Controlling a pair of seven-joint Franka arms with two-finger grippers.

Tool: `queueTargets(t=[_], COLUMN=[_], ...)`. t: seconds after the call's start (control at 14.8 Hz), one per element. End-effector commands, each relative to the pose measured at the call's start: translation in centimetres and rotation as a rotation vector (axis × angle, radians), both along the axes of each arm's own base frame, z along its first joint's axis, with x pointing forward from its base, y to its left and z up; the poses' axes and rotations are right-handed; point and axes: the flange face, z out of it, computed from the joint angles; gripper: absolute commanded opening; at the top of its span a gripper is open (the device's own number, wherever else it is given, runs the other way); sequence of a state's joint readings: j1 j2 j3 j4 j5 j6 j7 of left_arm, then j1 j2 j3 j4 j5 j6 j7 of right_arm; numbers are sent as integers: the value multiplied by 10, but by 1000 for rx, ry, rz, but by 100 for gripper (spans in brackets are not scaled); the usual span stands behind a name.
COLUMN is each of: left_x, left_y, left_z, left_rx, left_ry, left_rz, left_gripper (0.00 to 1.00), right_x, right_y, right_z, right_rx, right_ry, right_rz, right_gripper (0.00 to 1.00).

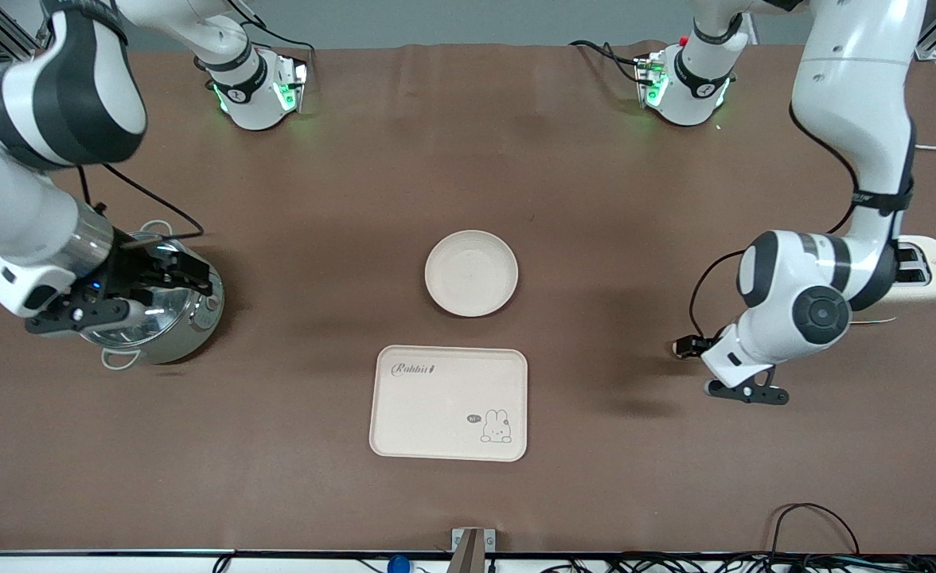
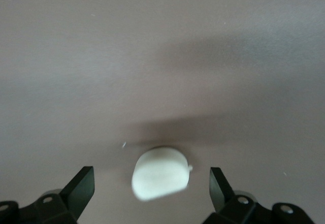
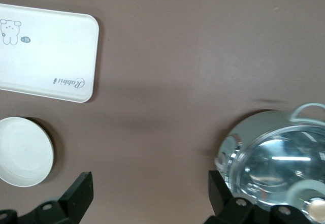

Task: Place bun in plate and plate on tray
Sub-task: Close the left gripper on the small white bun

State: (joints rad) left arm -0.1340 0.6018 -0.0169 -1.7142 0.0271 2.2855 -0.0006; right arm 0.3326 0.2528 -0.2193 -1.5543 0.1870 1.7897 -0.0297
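Surface (image 1: 341, 191): brown, carrying all items listed.

Right claw (image 1: 161, 274): middle left of the front frame, hanging over a steel pot with a glass lid (image 1: 167, 318). Fingers spread wide with nothing between them; the right wrist view shows the two tips (image 3: 81, 191) well apart, the pot (image 3: 277, 158) at that frame's lower right, and the plate (image 3: 23, 153) and tray (image 3: 48, 51) at its left side.

Plate (image 1: 471, 273): centre of the front frame, round, cream, nothing in it.

Tray (image 1: 449, 403): lower centre of the front frame, just below the plate and apart from it; rectangular, cream, "Rabbit" script and rabbit drawing, nothing on it.

Left claw (image 1: 742, 391): lower right of the front frame, low over bare surface, well apart from plate and tray. In the left wrist view its fingers (image 2: 81, 186) stand open.

Bun (image 2: 161, 173): off-white lump lying on the surface in the gap between the left claw's open fingers, touching neither; hidden under the arm in the front frame.

Toaster (image 1: 926, 270): white, right edge of the front frame, partly covered by the left arm.
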Motion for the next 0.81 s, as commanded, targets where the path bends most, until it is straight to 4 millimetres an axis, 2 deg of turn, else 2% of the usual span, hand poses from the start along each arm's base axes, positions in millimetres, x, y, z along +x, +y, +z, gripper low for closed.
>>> queueTargets(t=[0.0,0.14,0.2,0.41,0.61,0.75], left_x=[-15,-20,-22,-26,-29,-29], left_y=[3,8,8,10,10,9], left_z=[-9,-20,-25,-30,-34,-33], left_rx=[1,-1,-3,-5,-6,-7], left_ry=[-43,-43,-51,-60,-52,-53], left_rz=[-22,-15,-17,-21,-22,-22], left_gripper=[100,95,90,65,46,24], right_x=[9,12,13,15,12,10], right_y=[20,47,59,67,84,98], right_z=[-30,-49,-57,-78,-87,-94], right_rx=[7,-4,-9,-17,-22,-26], right_ry=[40,38,37,61,74,74], right_rz=[6,40,55,64,88,108], right_gripper=[100,99,99,95,92,90])
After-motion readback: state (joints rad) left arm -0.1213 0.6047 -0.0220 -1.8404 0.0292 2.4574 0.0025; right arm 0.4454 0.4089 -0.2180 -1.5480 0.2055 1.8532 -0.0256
